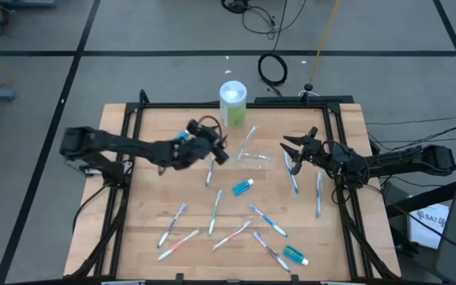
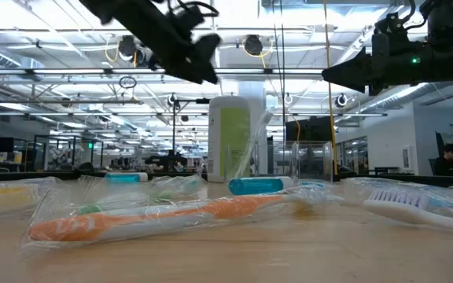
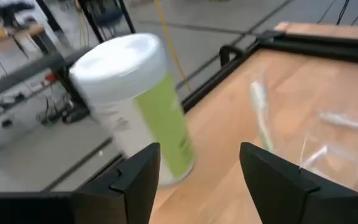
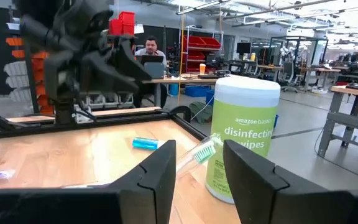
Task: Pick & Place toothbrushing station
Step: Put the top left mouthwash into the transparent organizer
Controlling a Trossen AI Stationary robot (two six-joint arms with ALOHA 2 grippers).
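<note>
Both arms hang above the wooden table [image 1: 149, 198], neither holding anything. The left gripper [image 1: 218, 150] hovers near the back of the table beside the wipes canister [image 1: 233, 104], a white tub with a green label and white lid, and its fingers [image 3: 135, 180] stand wide apart and empty. The right gripper [image 1: 294, 146] hovers over the right side of the table, also with its jaws spread and nothing between them. Between the two grippers sits a clear plastic holder [image 1: 253, 154] with a green-headed toothbrush [image 4: 204, 151] leaning in it, close to the canister. Wrapped toothbrushes lie scattered flat across the front half of the table: an orange one [image 2: 163, 216] nearest the front edge, a green one [image 1: 214, 212] in the middle, blue ones [image 1: 267, 220] to the right, and two more [image 1: 318, 194] beside the right rail. One teal tube [image 1: 243, 188] lies in the middle of the table, another teal tube [image 1: 294, 255] near the front right corner. Beyond the table, a person [image 4: 146, 51] sits at a desk.
</note>
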